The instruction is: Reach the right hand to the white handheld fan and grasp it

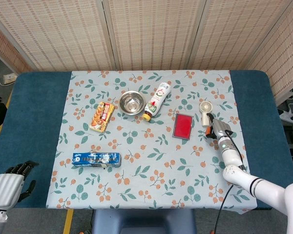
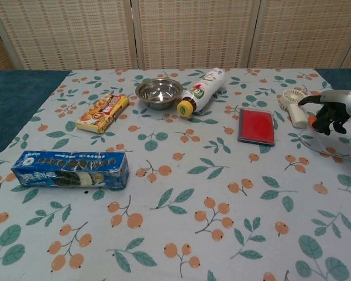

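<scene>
Probably light, rigid plastic, the fan lies just beside the right hand; fingers spread, empty; grip its handle.

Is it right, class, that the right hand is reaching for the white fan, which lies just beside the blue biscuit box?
Not quite. The right hand does reach toward the white fan, but the fan lies beside the red case, as the chest view shows. The blue biscuit box lies far across the table.
</scene>
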